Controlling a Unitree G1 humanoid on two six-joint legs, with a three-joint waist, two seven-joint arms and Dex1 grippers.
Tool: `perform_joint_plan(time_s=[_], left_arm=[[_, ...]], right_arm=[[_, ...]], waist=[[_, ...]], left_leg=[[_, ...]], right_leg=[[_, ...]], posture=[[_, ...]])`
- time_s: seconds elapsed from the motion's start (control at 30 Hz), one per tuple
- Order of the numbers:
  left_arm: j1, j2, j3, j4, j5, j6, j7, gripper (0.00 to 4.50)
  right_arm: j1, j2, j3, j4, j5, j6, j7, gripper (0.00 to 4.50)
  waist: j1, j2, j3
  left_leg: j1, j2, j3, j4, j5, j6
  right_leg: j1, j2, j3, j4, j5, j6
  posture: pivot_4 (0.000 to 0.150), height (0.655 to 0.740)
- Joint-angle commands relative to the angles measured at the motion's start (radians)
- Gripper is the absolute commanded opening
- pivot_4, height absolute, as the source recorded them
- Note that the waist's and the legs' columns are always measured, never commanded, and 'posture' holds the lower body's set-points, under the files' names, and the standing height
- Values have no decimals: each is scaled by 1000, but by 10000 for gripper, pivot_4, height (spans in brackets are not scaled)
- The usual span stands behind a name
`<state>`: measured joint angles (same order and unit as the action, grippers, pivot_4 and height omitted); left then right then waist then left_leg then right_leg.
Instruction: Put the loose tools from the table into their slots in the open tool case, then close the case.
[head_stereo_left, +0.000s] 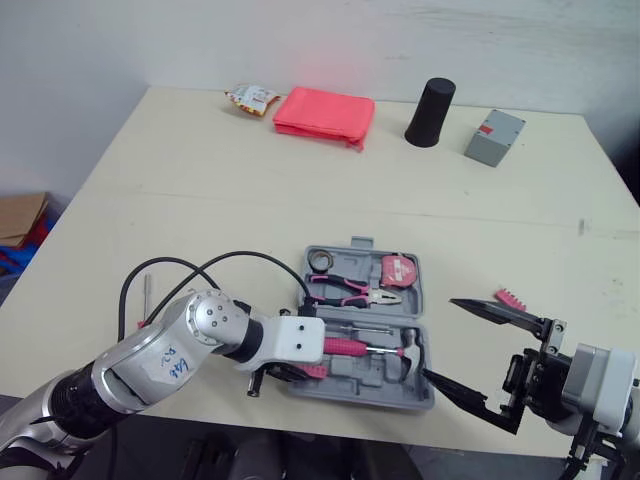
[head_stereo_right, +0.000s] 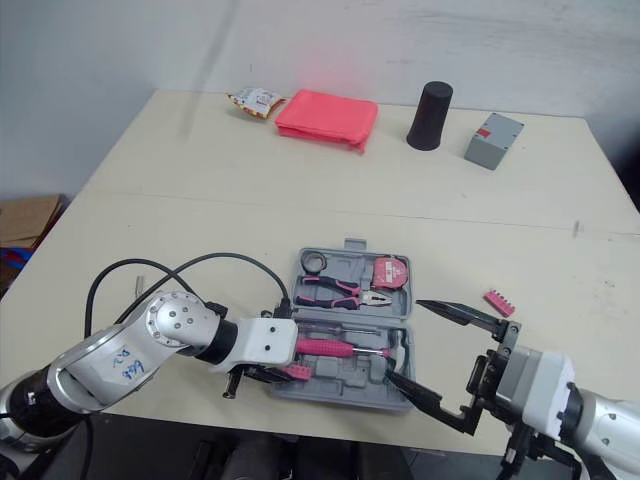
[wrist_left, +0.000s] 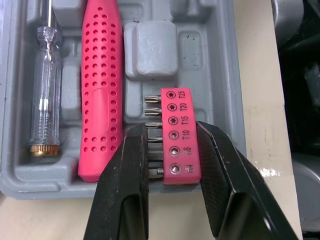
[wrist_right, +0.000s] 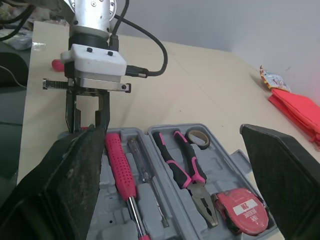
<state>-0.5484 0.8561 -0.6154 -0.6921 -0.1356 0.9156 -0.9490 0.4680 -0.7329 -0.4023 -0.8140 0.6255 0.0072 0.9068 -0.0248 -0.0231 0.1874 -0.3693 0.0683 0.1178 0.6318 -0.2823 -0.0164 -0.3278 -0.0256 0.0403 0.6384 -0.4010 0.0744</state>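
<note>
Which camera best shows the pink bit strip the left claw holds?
The left wrist view: the left gripper clamps the pink bit strip, size labels readable. In the eye and right wrist views that gripper mostly hides it.

Pink bit holder (head_stereo_left: 315, 370) in left hand (head_stereo_left: 306, 374) at tool case (head_stereo_left: 360, 386) edge

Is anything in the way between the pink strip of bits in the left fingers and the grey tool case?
Nothing visible. The left gripper holds the bit strip right over the tool case tray, beside the pink handle.
</note>
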Motion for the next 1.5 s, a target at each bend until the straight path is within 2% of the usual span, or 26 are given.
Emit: perform_joint_plan(time_s=[0.03,0.57,1.07,1.13,1.2,1.4,1.5], left_arm=[[-14,-16,-32,10,47,3,25,7037],[-29,-43,-56,82,121,-60,24,7037],[14,-76,-59,92,182,-69,58,7037],[30,-93,-40,94,171,-106,68,17177],[43,-101,-1,69,142,-136,55,25233],[29,-63,155,-2,34,-152,-32,25233],[67,-43,238,-5,-14,-221,-57,25233]], right_arm=[[-15,-12,-39,-39,34,25,-16,45000],[-113,-37,-25,-60,60,136,-61,45000],[-86,0,-26,-40,46,115,-22,45000],[-82,7,-24,-34,44,108,-12,45000],[-76,13,-24,-23,42,97,3,45000],[-64,21,-26,12,49,68,51,45000],[-57,28,-11,24,44,52,74,45000]], waist=[[0,0,0],[0,0,0],[0,-1,-1],[0,-1,-1],[1,-1,-1],[-5,-2,-1],[-4,-2,-1]], left_leg=[[0,0,0,0,0,0],[1,-2,0,2,2,3],[1,-3,0,2,3,4],[2,-3,-1,2,3,4],[1,-3,-1,2,3,4],[0,-3,-1,1,3,4],[0,-2,0,0,3,2]], right_leg=[[0,0,0,0,0,0],[1,-2,2,6,1,2],[1,-2,2,6,2,3],[1,-2,2,6,2,3],[1,-2,2,6,2,3],[-1,-2,2,6,2,3],[-1,-1,2,6,1,2]], posture=[[1500,7400],[1500,7400],[1500,7400],[1500,7400],[1500,7400],[1500,7400],[1500,7400]])
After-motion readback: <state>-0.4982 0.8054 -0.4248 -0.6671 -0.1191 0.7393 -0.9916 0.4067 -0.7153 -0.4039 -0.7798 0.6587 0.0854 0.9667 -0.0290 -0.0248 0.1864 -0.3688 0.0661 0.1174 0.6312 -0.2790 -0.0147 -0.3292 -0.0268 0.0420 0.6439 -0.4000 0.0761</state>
